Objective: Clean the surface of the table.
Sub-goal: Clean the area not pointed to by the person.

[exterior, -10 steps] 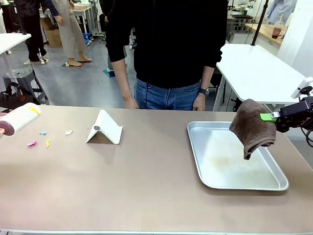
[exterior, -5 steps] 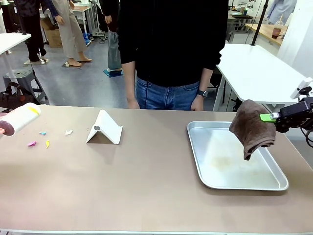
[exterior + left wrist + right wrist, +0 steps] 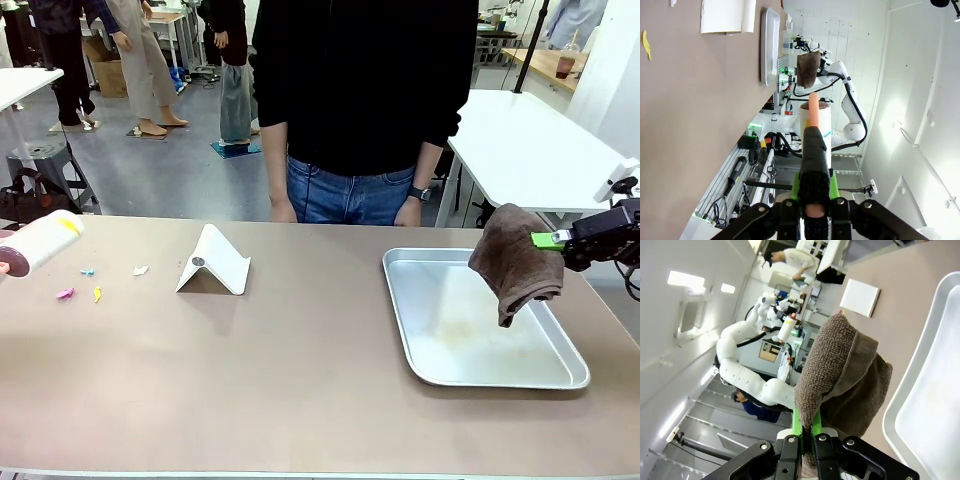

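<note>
A robotics lab, open-plan.
White worktops [image 3: 530,140] stood on a bare grey floor [image 3: 170,170], a white robot arm [image 3: 847,87] trailed black cabling [image 3: 858,115], and people stood about near a metal stool [image 3: 45,155].

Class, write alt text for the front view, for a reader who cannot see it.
The right gripper, shut, holds a brown terry cloth over a shallow silver metal tray on the taupe-brown table; small coloured scraps lie far left.
</note>
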